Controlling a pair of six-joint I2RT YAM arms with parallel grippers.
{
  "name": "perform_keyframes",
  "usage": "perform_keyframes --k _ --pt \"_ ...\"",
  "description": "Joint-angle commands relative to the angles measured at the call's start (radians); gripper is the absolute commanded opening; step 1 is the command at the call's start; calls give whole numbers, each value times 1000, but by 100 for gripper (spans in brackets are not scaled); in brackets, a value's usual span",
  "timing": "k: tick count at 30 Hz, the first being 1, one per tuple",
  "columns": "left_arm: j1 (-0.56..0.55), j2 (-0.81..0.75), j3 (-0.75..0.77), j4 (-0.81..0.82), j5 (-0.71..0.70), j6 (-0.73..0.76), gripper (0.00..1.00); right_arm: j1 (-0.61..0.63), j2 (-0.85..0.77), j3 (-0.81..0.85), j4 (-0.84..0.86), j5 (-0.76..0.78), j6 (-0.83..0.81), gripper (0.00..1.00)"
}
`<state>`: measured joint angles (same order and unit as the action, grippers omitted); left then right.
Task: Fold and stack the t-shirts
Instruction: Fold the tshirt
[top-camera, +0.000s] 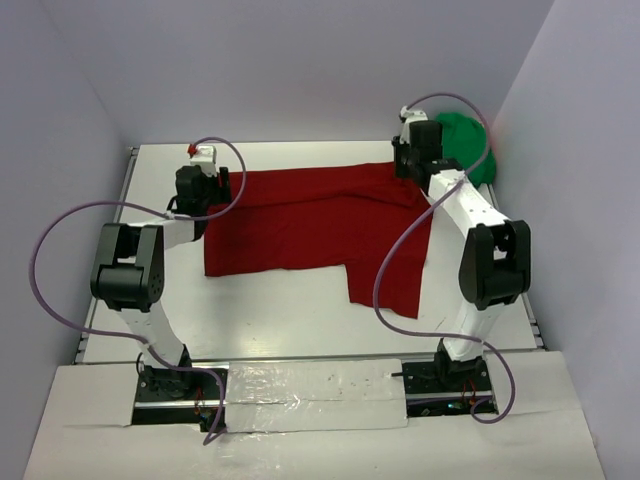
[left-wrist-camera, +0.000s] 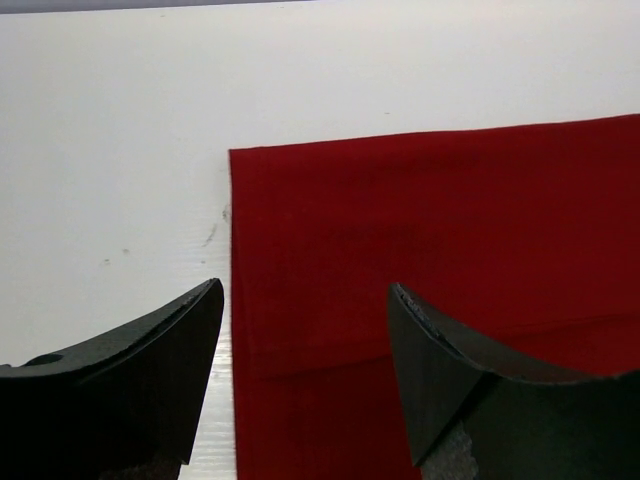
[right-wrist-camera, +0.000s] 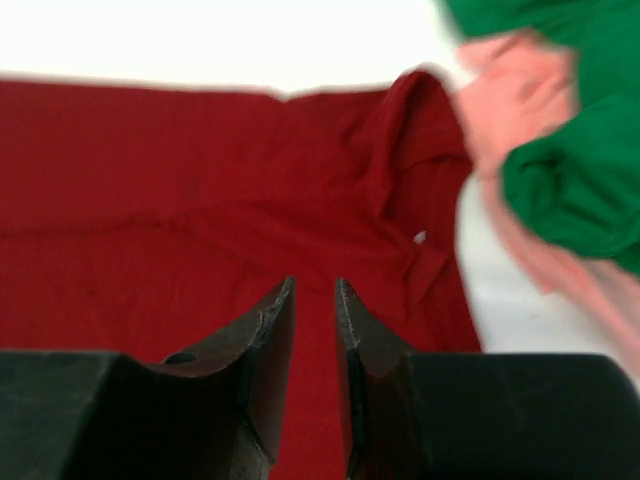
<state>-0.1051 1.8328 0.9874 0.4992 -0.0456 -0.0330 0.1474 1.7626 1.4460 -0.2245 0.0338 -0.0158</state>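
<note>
The white worktop (top-camera: 280, 320) carries the dark red t-shirt (top-camera: 310, 225), spread flat across its far middle. The green t-shirt (top-camera: 465, 140) lies bunched in the far right corner, with the salmon-pink cloth (right-wrist-camera: 520, 90) against it, just beside the red collar. The left pincer (left-wrist-camera: 304, 288) gapes wide over the red shirt's left edge, while the right pincer (right-wrist-camera: 315, 282) is narrow and holds nothing above the red cloth.

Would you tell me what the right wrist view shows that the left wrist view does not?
Only right wrist: the green shirt, the pink cloth and the right gripper, jaws a slit apart. Only left wrist: the left gripper, jaws wide apart, and a squared corner of the red shirt. Both: the red shirt and the white table.
</note>
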Motion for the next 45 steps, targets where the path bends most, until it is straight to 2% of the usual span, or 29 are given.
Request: perform_keyframes --k 1,11,20,30,37,41,45 --pt "-16 -47 4 36 16 -28 75 -5 73 39 -101 -87 7 29" --pt "-19 -110 -69 41 21 -25 74 15 199 88 -239 -169 -16 23" --pt "-21 -122 -96 59 15 -27 73 67 224 48 -205 -193 -45 21" --pt "-27 -138 -133 94 -7 -22 72 112 278 73 -136 -40 -64 26" --pt "-28 -165 -162 122 -26 -22 72 144 296 100 -72 187 -114 37" --pt "-28 -167 -170 133 -30 -24 72 167 282 85 11 280 -179 38" --pt "-30 -170 -173 136 -36 -19 72 178 296 120 -10 253 -171 37"
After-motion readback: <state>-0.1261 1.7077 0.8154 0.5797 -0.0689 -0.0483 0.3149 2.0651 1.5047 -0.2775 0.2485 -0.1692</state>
